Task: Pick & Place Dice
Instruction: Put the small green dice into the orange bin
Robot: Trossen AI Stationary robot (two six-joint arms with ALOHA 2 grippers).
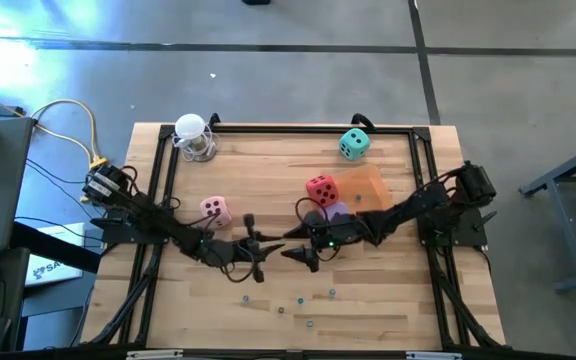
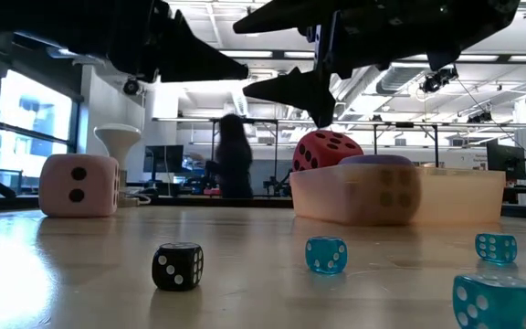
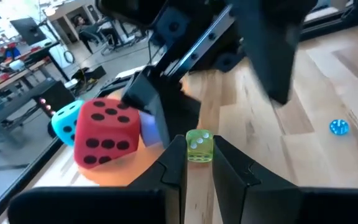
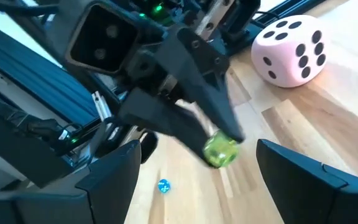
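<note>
Four big dice (image 1: pixel 320 189), six tiny dice (image 2: pixel 176 266)

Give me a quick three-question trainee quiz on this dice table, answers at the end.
1. True or false: the left gripper pinches a small green die.
2. Which big die stands nearest the table's far edge? A pink die, B red die, C teal die.
3. Fill in: the right gripper is ___.
Key: 1 true; 2 C; 3 open.
</note>
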